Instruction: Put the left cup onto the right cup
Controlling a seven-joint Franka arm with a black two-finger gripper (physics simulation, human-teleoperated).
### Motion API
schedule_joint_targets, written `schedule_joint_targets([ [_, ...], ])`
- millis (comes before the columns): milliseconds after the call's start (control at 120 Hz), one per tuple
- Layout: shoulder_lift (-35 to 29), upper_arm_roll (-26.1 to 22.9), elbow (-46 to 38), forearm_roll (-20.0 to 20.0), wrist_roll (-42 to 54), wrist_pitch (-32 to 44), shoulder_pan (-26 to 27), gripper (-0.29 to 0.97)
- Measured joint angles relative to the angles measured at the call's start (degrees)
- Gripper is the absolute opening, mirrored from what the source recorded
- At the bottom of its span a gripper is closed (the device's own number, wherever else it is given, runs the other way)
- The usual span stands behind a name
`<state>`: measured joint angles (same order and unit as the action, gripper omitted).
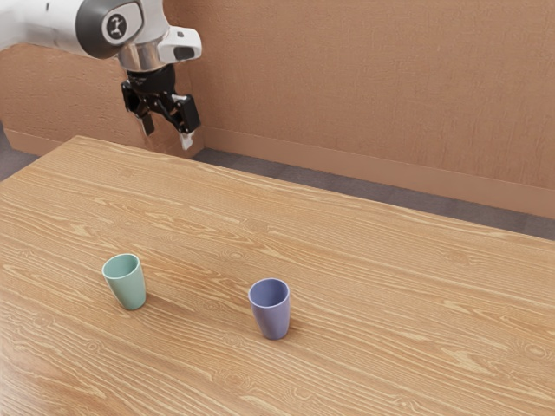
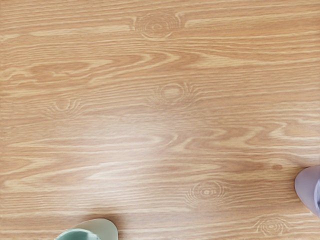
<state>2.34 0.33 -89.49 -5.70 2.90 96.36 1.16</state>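
Plainly, the end effector (image 1: 166, 128) hung in the upper left of the exterior frame, high over the far edge of the bench (image 1: 390, 260), its two black fingers spread apart and gripping nothing. The green cup (image 1: 126, 281) stood in the lower left of that frame, well below the end effector and a little toward the frame's left of it, so the reach it called for ran mostly downward and toward the camera. The purple cup (image 1: 270, 308) stood toward the frame's right of the green one, near it but apart, with bare wood between them. Taken from both views, the green cup was judged to be the left cup to be lifted and the purple cup the one to receive it. Both cups stood upright on their narrower bases with their mouths open upward, so each long axis ran vertically, square to the bench top. In the wrist view, part of the green cup (image 2: 89, 231) and part of the purple cup (image 2: 309, 192) showed well apart, with plain wood grain (image 2: 165, 100) between them. Neither cup appeared to sit straight beneath the hand. The coming move would probably need the open fingers brought over the green cup's rim and lowered along its upright axis to straddle its wall or body.
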Motion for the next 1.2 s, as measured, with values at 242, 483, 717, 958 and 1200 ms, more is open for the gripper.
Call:
schedule_joint_targets([
  [242,-0.2,-0.4,-0.5,-0.7,-0.3,-2.3,-0.1,0.68],
  [483,-2.2,-2.4,-4.5,-1.9,-2.7,-2.2,-0.7,0.68],
  [717,-5.4,-2.6,-12.6,-2.3,-5.6,-0.4,0.7,0.68],
  [958,-7.0,-2.6,-18.4,-2.3,-7.8,3.3,0.2,0.68],
  [1200,-9.4,-2.5,-23.5,-2.2,-9.7,6.8,0.2,0.68],
])
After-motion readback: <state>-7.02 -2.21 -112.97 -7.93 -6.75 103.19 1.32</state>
